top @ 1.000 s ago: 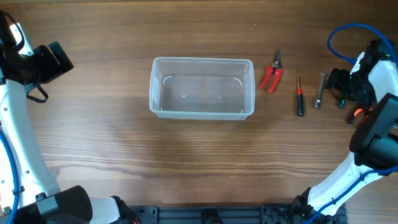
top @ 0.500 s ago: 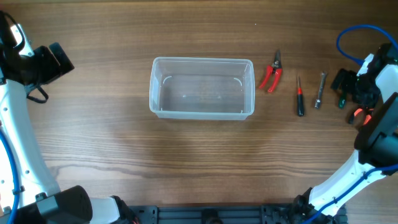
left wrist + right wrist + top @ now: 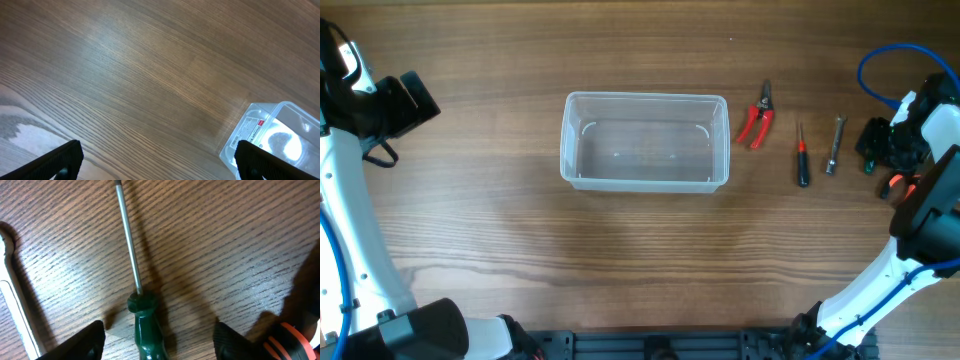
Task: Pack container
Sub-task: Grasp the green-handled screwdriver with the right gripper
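The clear plastic container [image 3: 645,141] stands empty at the table's middle; one corner shows in the left wrist view [image 3: 280,135]. To its right lie red-handled pliers [image 3: 756,117], a red-and-black screwdriver [image 3: 802,156] and a metal wrench [image 3: 834,144]. A green-handled screwdriver [image 3: 142,325] lies on the wood at the far right. My right gripper [image 3: 160,340] is open, low over it, one finger on each side of the green handle without touching. My left gripper [image 3: 155,162] is open and empty, high over bare wood at the far left.
An orange-and-black tool [image 3: 295,337] lies just right of my right gripper. The wrench's end [image 3: 15,300] shows at the right wrist view's left. A blue cable [image 3: 890,60] loops above the right arm.
My right gripper has come down a little over the green screwdriver. The left arm has not moved.
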`<state>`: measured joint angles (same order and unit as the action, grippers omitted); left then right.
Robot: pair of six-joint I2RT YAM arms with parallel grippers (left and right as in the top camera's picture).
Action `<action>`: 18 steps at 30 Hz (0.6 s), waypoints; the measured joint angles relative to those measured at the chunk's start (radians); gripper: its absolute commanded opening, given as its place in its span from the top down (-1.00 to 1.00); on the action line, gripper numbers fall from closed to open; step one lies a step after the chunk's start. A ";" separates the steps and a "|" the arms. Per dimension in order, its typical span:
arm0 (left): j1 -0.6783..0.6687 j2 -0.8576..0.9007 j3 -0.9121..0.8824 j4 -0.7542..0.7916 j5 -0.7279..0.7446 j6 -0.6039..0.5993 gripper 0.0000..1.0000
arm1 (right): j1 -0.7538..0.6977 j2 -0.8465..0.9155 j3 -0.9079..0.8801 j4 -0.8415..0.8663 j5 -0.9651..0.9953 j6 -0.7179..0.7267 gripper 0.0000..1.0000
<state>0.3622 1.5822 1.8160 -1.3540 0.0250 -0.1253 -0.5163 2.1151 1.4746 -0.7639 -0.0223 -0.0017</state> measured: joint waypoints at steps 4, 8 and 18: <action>0.000 0.000 0.000 0.000 0.000 0.000 -0.99 | 0.000 0.001 0.000 -0.005 0.000 0.000 0.38; 0.000 0.000 0.000 0.000 0.000 0.000 -0.99 | 0.000 0.001 0.000 -0.006 0.000 0.000 0.53; 0.000 0.000 0.000 -0.029 0.067 0.090 -0.99 | 0.000 0.002 0.000 -0.008 -0.001 0.000 0.64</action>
<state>0.3622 1.5822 1.8160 -1.3830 0.0921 -0.0353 -0.5163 2.1166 1.4746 -0.7723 -0.0231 -0.0017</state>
